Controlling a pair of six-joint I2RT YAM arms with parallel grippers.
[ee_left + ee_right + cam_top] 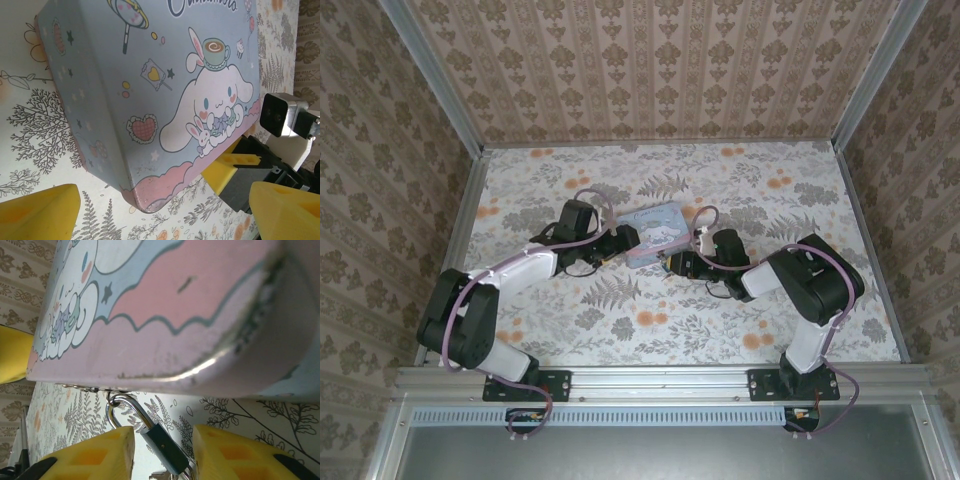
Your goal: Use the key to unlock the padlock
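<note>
The padlock (169,452), small and dark teal, hangs by its silver shackle (126,407) from a loop under the edge of the pastel cartoon tin (165,305). My right gripper (163,460) is closing, with a yellow pad (92,455) on either side of the lock body and a narrow gap each side. A bit of pale metal (162,476) shows under the lock; I cannot tell whether it is the key. My left gripper (162,217) is open at the tin's near corner (145,197), touching nothing. From above, both grippers (625,240) (672,265) meet at the tin (660,222).
The tin lies mid-table on the floral cloth (720,320). The right arm's yellow pad (231,167) and wrist camera (277,115) sit close beside the left gripper's right finger. Patterned walls enclose the table on three sides.
</note>
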